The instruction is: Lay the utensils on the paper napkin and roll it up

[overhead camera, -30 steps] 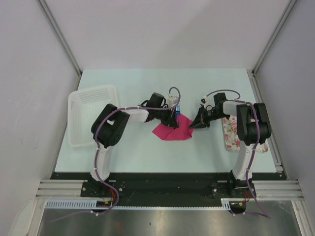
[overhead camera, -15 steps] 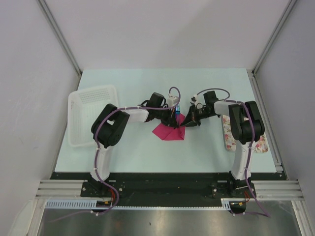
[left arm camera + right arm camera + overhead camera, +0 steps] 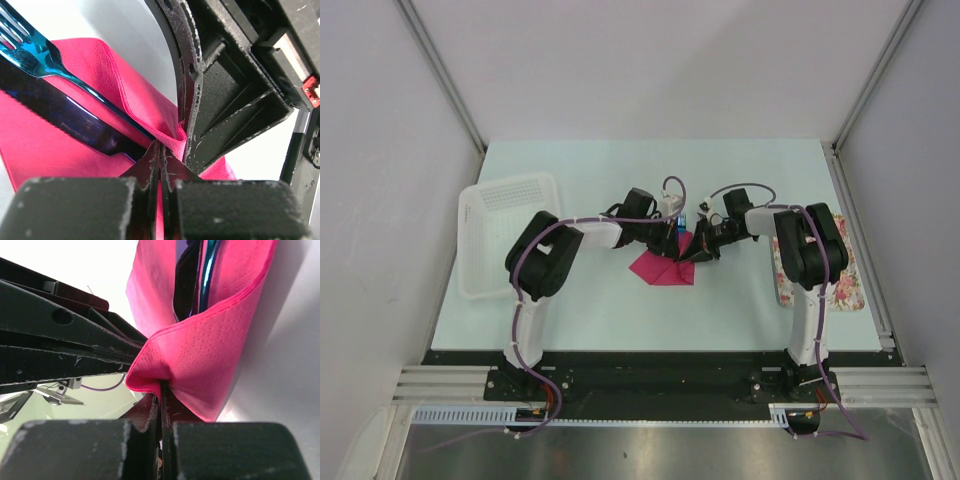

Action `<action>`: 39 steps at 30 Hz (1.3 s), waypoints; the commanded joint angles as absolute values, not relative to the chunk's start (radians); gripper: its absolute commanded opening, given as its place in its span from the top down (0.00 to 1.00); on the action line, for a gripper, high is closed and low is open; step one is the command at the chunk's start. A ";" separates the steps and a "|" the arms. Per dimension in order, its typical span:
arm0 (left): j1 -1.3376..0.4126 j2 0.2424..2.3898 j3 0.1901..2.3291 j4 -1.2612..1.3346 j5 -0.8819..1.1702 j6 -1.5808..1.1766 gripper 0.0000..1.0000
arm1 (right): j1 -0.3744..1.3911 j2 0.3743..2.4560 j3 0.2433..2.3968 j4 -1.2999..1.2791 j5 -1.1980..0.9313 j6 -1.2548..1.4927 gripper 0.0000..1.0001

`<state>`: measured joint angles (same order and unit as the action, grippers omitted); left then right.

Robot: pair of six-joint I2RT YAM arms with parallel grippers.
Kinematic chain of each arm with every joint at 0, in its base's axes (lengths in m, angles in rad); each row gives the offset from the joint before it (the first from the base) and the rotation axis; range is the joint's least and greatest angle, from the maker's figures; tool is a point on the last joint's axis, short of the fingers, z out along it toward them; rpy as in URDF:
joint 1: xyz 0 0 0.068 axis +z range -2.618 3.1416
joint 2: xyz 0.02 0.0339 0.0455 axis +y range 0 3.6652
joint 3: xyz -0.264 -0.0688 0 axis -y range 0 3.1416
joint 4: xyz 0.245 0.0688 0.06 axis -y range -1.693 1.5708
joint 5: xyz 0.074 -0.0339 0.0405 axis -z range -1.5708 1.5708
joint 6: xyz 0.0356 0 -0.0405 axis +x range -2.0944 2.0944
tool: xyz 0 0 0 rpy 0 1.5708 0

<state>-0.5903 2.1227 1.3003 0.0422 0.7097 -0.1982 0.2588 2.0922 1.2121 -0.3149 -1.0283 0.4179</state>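
Note:
The pink paper napkin (image 3: 663,268) lies mid-table, its right side lifted and folded over. In the left wrist view a dark blue fork (image 3: 30,50) and knife (image 3: 65,117) lie on the napkin (image 3: 125,85). My left gripper (image 3: 161,150) is shut over the middle of the napkin, at the utensils. My right gripper (image 3: 162,387) (image 3: 694,250) is shut on the napkin's (image 3: 200,350) folded edge, right beside the left gripper. The utensils (image 3: 200,280) show inside the fold in the right wrist view.
A white mesh basket (image 3: 485,270) stands at the left edge of the table. A floral tray (image 3: 850,282) lies at the right edge, partly under my right arm. Grey walls close in on both sides.
My right gripper has moved left with the napkin's right side, folding it over the utensils until it sits against the left gripper. The left arm has stayed put.

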 commanded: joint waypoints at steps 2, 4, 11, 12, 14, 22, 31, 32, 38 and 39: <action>-0.580 2.056 1.335 0.075 0.730 -0.221 0.91 | 0.262 2.112 1.241 -0.296 -1.014 0.416 1.00; -0.578 2.036 1.335 0.063 0.736 -0.219 0.87 | 0.264 2.117 1.243 -0.295 -1.012 0.417 1.00; -0.560 1.976 1.281 0.031 0.749 -0.206 0.62 | 0.264 2.121 1.255 -0.298 -1.005 0.414 1.00; -0.554 1.970 1.267 0.015 0.752 -0.199 0.61 | 0.264 2.123 1.256 -0.301 -1.000 0.413 1.00; -0.551 1.948 1.255 -0.023 0.752 -0.170 0.59 | 0.261 2.125 1.259 -0.304 -0.997 0.407 1.00; -0.548 1.921 1.200 -0.103 0.756 -0.083 0.56 | 0.261 2.122 1.259 -0.308 -0.992 0.402 1.00; -0.551 1.971 1.212 -0.133 0.770 -0.052 0.60 | 0.265 2.109 1.261 -0.304 -0.992 0.411 1.00; -0.552 1.974 1.212 -0.133 0.775 -0.051 0.61 | 0.265 2.108 1.259 -0.305 -0.991 0.413 1.00; -0.566 2.000 1.233 -0.147 0.755 -0.032 0.61 | 0.273 2.089 1.255 -0.302 -0.989 0.416 1.00; -0.568 2.005 1.238 -0.153 0.749 -0.031 0.62 | 0.273 2.089 1.255 -0.301 -0.989 0.419 1.00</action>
<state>-0.5564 1.9842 1.2041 -0.1402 0.7399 -0.0677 0.2626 2.1185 1.2308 -0.3157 -0.9966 0.4152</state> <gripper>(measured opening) 0.392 0.011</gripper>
